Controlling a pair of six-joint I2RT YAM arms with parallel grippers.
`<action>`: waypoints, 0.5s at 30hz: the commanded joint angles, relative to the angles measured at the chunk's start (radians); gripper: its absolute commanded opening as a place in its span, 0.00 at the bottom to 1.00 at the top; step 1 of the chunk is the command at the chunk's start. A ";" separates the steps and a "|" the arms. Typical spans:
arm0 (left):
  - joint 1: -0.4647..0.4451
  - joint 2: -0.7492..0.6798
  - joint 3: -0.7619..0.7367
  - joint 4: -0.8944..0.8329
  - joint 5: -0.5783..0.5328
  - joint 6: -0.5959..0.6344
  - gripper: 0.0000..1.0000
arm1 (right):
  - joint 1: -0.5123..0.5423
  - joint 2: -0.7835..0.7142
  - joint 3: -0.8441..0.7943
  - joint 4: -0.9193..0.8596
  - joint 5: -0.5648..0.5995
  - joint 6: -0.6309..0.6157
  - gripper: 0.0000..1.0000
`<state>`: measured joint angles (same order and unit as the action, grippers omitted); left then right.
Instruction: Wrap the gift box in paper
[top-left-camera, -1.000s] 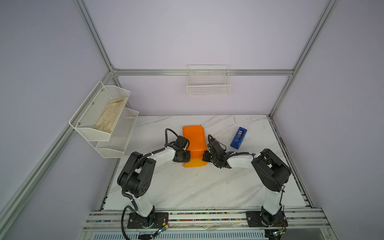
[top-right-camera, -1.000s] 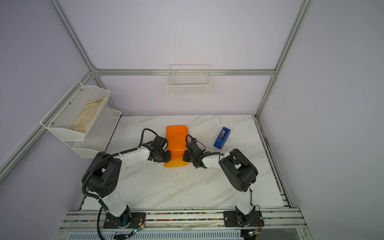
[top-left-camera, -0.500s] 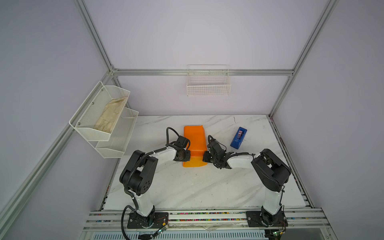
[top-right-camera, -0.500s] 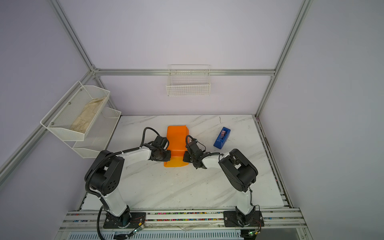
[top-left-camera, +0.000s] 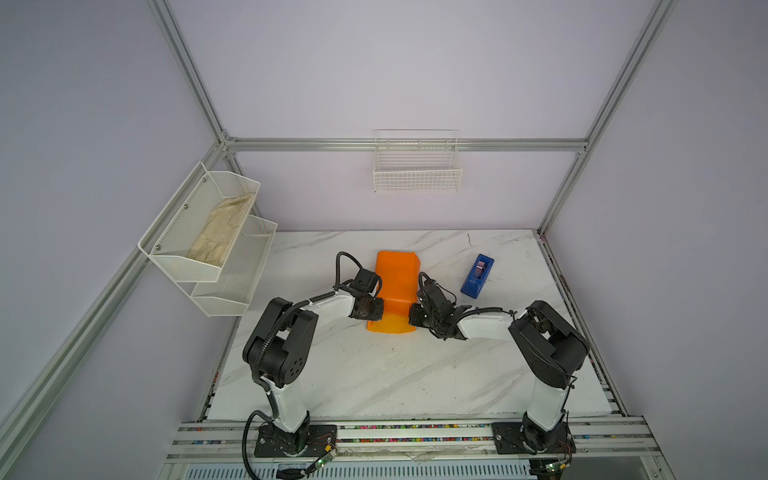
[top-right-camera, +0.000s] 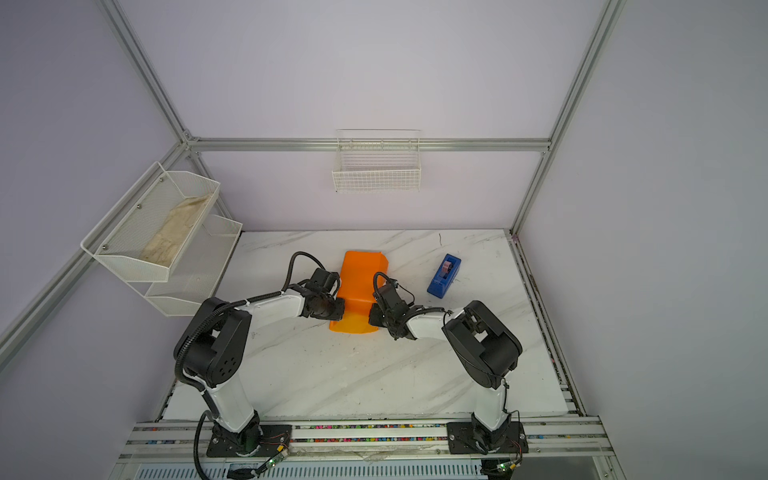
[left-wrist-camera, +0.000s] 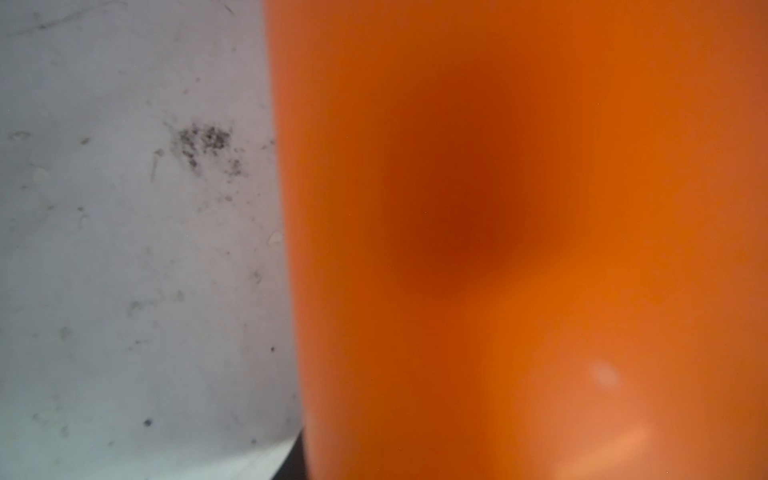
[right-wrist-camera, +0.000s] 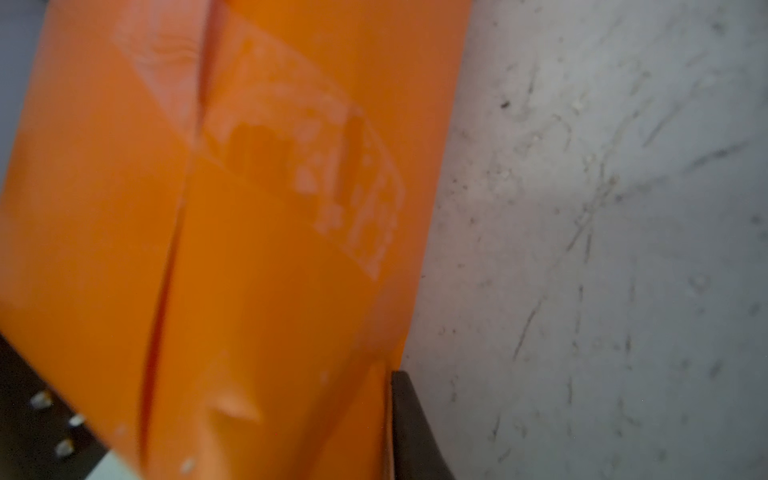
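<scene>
The paper (top-left-camera: 395, 286) (top-right-camera: 358, 286) lies folded as an orange parcel on the marble table (top-left-camera: 374, 374). The gift box is hidden inside it. My left gripper (top-left-camera: 376, 311) (top-right-camera: 338, 309) sits against the parcel's left side near its front end. My right gripper (top-left-camera: 412, 316) (top-right-camera: 371, 314) sits against the right side opposite. The left wrist view is mostly filled by blurred paper (left-wrist-camera: 519, 228), with only a sliver of one dark finger (left-wrist-camera: 291, 469). In the right wrist view the paper (right-wrist-camera: 249, 291) carries a clear tape patch (right-wrist-camera: 316, 166). One dark finger (right-wrist-camera: 411, 428) lies along its edge; the other is covered.
A blue tape dispenser (top-left-camera: 477, 276) (top-right-camera: 444, 276) stands to the right of the parcel. A white mesh shelf (top-left-camera: 203, 232) with a cloth hangs on the left wall. A wire basket (top-left-camera: 417, 166) hangs on the back wall.
The left arm has edged slightly right, toward the parcel. The right arm looks much as before, but the parcel's back end has swung a little to the right.
</scene>
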<state>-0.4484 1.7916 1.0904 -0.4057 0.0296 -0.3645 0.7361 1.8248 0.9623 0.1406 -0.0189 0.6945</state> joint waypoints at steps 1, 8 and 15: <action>-0.002 -0.117 0.005 -0.046 0.012 -0.007 0.34 | 0.008 -0.086 0.020 -0.077 0.011 0.002 0.27; 0.019 -0.237 -0.012 -0.121 0.000 -0.024 0.35 | -0.002 -0.200 0.053 -0.190 0.052 -0.024 0.35; 0.088 -0.239 0.012 -0.134 0.083 -0.013 0.34 | -0.024 -0.144 0.200 -0.186 -0.092 -0.132 0.28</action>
<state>-0.3840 1.5475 1.0904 -0.5232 0.0593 -0.3824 0.7204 1.6470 1.0996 -0.0315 -0.0322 0.6323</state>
